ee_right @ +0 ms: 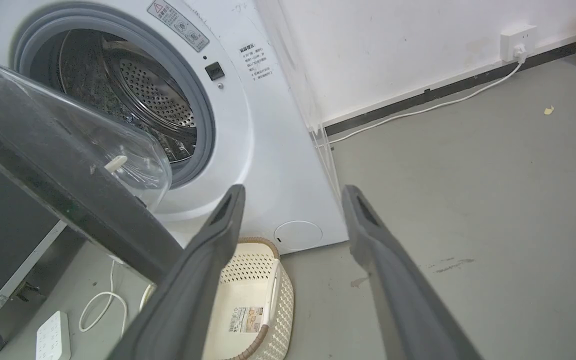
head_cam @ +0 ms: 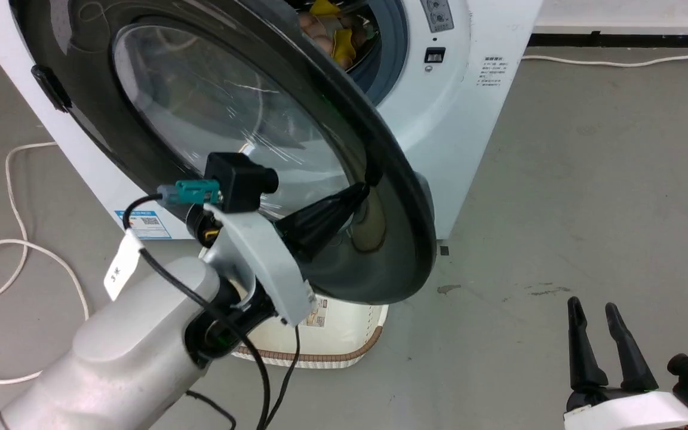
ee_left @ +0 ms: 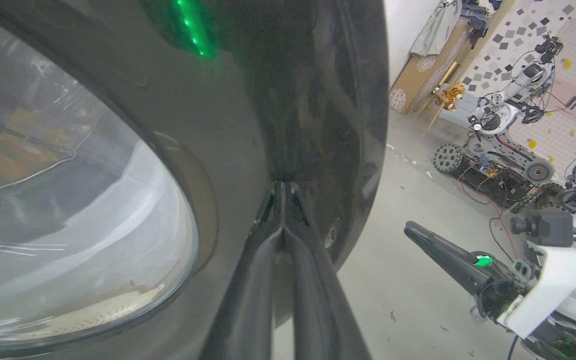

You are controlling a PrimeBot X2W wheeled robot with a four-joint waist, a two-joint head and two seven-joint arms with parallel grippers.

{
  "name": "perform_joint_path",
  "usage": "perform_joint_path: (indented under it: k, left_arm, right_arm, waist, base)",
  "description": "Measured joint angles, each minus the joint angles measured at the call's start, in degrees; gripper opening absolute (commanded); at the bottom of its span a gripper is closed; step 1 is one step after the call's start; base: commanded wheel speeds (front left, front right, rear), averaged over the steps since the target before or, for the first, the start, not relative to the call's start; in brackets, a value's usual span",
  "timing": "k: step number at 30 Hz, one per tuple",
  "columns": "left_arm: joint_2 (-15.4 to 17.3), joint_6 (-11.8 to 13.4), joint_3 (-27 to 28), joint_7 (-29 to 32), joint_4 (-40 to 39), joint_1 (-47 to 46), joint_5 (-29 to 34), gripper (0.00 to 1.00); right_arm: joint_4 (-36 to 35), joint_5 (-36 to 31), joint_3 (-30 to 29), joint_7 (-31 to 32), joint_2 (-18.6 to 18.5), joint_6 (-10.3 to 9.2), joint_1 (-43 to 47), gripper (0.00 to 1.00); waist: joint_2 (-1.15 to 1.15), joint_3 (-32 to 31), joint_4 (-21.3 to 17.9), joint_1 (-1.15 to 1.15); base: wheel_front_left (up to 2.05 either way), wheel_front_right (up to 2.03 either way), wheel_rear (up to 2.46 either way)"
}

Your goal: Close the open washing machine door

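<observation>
Entry: closing push, judged to be the step in hand. Left arm (head_cam: pixel 141 334), nearest, in front of the washing machine door (head_cam: pixel 212 119). Left jaws clenched on nothing, fingers (ee_left: pixel 263 280) set tip-first and apparently touching the door's glossy black rim, between the glass bowl and the free edge. Right jaws well apart to the door's right, released and empty. Cream basket (head_cam: pixel 344 349) on the floor under the door's lower edge. Door stands partway open. Washing machine (head_cam: pixel 475 89) behind the door, drum opening uncovered. Handling note: push square to the rim near the free edge and follow the hinge arc. The glossy rim may let the tips slide. Press until the latch catches.
</observation>
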Motion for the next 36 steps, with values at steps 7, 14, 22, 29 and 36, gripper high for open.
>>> perform_joint_path:
  k: [7,14,22,29,36]
  left_arm:
    - [0.3,0.0,-0.5,-2.9,0.4,-2.3,-4.3,0.0]
    - [5.6,0.6,4.6,-7.4,-1.3,-2.4,-8.5,0.0]
    - [11.1,13.2,17.4,-13.0,-2.0,3.0,0.2,0.0]
    - [7.5,19.2,36.5,-13.1,-9.8,18.8,19.7,0.0]
    - [-0.2,16.9,46.7,-13.1,-12.7,33.3,29.0,0.0]
  right_arm:
    - [0.3,0.0,0.4,0.0,0.0,0.0,0.0,1.0]
    - [0.5,-0.3,0.6,0.0,0.0,0.01,0.1,1.0]
    - [0.5,-1.2,1.4,0.0,0.0,0.0,0.2,1.0]
    - [0.0,-1.6,1.2,0.0,0.0,0.01,0.5,1.0]
    - [-0.3,-2.2,0.5,0.0,0.0,0.01,1.7,1.0]
  waist:
    - [0.0,-2.0,0.7,-0.01]
    - [0.0,-5.8,2.7,-0.02]
    - [0.0,-9.6,4.2,-0.02]
    - [0.0,-10.6,4.2,-0.02]
    - [0.0,-11.2,3.6,-0.01]
  base:
    - [0.0,0.0,0.0]
    - [0.0,0.0,0.0]
    - [0.0,0.0,0.0]
    - [0.0,0.0,0.0]
    - [0.0,0.0,0.0]
